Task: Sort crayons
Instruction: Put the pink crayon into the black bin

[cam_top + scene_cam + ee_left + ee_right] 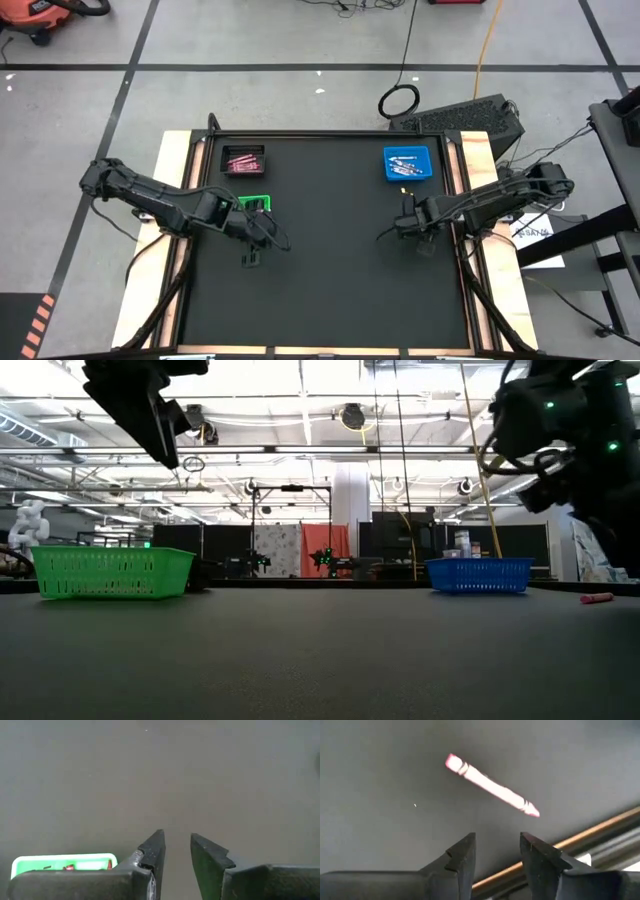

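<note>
Right gripper point(497, 851): fingers parted, empty, above mat point(330, 280); pink crayon point(491, 785) lies just ahead, untouched. Left gripper point(176, 851): fingers parted, empty, over bare mat; green tray point(64, 862) with crayons beside it. Blue tray point(407, 163) sits beyond the right gripper.

In the left wrist view the green tray point(65, 862) is half hidden behind the left gripper point(176, 851), so only bits of the red crayons point(68, 867) inside show. From above, the contents of the blue tray point(407, 163) near the bench's far right corner are too small to tell. At table height the basket walls hide what both trays hold.
</note>
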Robot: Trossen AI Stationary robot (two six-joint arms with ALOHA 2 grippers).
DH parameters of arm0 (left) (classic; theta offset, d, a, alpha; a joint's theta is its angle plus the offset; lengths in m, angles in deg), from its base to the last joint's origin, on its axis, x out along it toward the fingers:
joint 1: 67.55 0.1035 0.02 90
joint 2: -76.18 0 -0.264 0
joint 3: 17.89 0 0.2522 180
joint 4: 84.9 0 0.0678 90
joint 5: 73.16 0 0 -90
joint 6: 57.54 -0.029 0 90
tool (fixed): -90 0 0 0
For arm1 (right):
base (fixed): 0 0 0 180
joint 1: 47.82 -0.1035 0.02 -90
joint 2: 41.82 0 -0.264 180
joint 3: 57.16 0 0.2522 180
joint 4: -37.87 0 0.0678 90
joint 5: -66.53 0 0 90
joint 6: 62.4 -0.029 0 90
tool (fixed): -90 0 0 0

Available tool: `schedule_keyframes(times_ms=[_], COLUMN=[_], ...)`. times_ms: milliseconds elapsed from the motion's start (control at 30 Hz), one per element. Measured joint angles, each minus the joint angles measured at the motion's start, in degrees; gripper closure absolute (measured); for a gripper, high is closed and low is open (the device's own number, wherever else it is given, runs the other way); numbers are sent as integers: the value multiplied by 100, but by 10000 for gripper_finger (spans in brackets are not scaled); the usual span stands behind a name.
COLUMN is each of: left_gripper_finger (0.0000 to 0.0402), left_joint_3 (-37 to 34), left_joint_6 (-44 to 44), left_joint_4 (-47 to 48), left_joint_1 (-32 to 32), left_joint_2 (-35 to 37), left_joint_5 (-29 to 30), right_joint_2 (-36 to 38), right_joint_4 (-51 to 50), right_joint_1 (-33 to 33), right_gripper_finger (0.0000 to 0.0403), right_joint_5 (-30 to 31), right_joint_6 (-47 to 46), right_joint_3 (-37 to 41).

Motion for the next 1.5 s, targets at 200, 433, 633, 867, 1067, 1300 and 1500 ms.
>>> schedule_keyframes(times_ms=[200, 433, 633, 867, 1067, 1300, 1500], left_gripper_finger=[304, 304, 304, 304, 304, 304, 304], left_joint_3=[0, 0, 0, -2, -2, -4, -4], left_joint_6=[-2, -4, -7, -9, -57, -48, -52], left_joint_4=[-2, -4, -4, 25, 37, 37, 37], left_joint_1=[0, 2, 2, 2, 2, 2, 2], left_joint_2=[0, 0, 0, -2, -2, -2, -2], left_joint_5=[2, 26, 33, 44, 46, 46, 48], right_joint_2=[0, 0, 0, -3, -9, -332, -714], right_joint_4=[464, 607, 791, 930, 1040, 1261, 1616], right_joint_1=[290, 541, 694, 744, 744, 744, 765], right_gripper_finger=[264, 264, 264, 264, 264, 264, 264], right_joint_5=[2, 13, 13, 7, 2, -137, -149], right_joint_6=[696, 1116, 1292, 1213, 1257, 1391, 1542], right_joint_3=[-2, -2, 3, 316, 337, 402, 378])
